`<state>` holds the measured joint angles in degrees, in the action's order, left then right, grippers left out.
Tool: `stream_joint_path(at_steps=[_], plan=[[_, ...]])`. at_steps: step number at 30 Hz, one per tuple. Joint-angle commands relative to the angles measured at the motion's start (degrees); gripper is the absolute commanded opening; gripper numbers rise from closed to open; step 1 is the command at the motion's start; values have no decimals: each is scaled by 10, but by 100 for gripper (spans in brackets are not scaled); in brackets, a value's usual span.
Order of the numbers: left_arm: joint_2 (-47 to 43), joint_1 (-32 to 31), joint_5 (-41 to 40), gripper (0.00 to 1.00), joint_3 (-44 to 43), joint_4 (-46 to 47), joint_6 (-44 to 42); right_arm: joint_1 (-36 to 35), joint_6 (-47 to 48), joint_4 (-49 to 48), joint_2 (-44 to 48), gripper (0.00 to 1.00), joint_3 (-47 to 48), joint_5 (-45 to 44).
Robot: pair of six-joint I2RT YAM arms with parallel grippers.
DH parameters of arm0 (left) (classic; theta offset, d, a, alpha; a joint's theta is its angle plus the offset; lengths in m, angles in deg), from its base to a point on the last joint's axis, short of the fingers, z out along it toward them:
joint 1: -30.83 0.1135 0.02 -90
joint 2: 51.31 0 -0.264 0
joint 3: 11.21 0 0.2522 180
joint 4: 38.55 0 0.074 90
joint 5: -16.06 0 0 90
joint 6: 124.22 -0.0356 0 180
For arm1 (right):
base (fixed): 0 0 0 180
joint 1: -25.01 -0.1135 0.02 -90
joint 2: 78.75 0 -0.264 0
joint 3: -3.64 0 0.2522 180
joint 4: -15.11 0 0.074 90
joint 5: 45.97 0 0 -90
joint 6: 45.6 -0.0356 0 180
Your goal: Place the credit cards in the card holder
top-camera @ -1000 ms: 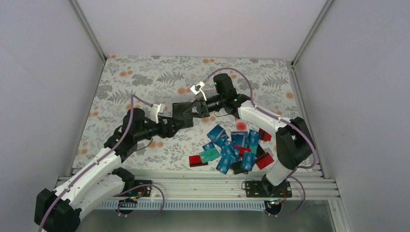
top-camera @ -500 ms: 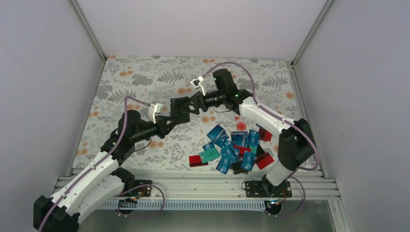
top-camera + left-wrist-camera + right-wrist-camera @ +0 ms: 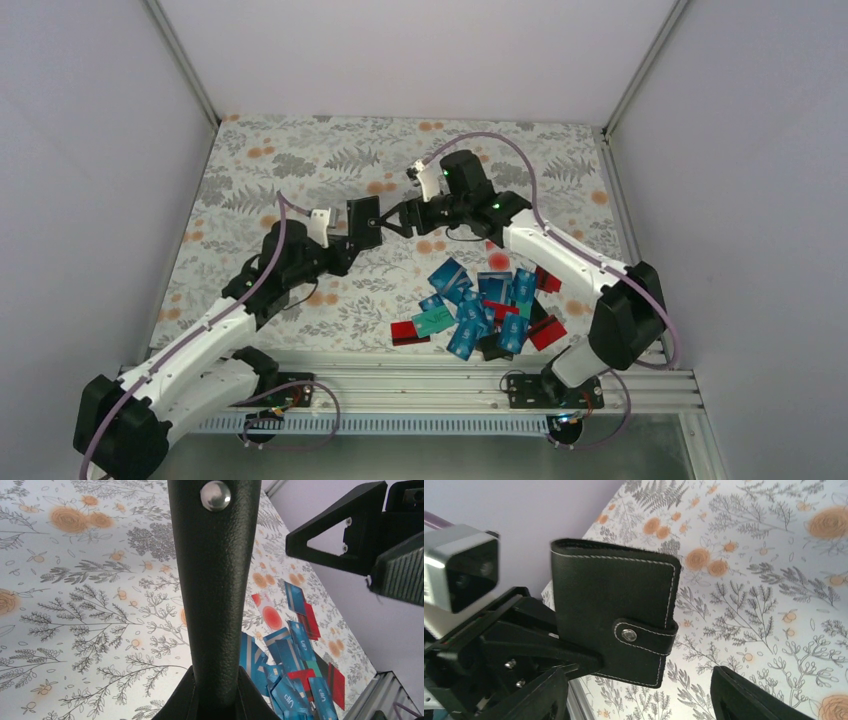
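You have the counter (image 3: 250, 160) below both claws, the credit cards (image 3: 478, 305) heaped there, nearer the right claw (image 3: 392, 217). Your left claw (image 3: 350, 236) is clamped tight on the card holder (image 3: 609, 605), aloft; the right gapes empty just beside it. Opening seems the step in hand: next, pop the snap tab (image 3: 639, 637).

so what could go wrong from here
The card holder hangs in the air, pinched at one edge by the left pincer; a tug on its snapped strap from the open right pincer could twist it loose. Dropped, it might land on the credit cards and scatter them.
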<state>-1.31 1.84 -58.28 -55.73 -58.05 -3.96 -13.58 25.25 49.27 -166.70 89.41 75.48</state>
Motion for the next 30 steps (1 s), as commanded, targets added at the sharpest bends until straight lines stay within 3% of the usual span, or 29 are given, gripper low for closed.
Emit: stream_joint_path(at_steps=[1,10,23,30], plan=[[4,-10,-20,2,-31,18,-21,-16,-44,-9,-24,71,1,-32],[15,-35,-49,2,-42,9,-27,-36,-55,-9,-66,60,36,-40],[45,-67,-80,2,-60,3,-43,-40,-49,0,-69,61,57,-85],[44,-78,-82,2,-71,-4,-44,-40,-51,27,-94,60,63,-169]])
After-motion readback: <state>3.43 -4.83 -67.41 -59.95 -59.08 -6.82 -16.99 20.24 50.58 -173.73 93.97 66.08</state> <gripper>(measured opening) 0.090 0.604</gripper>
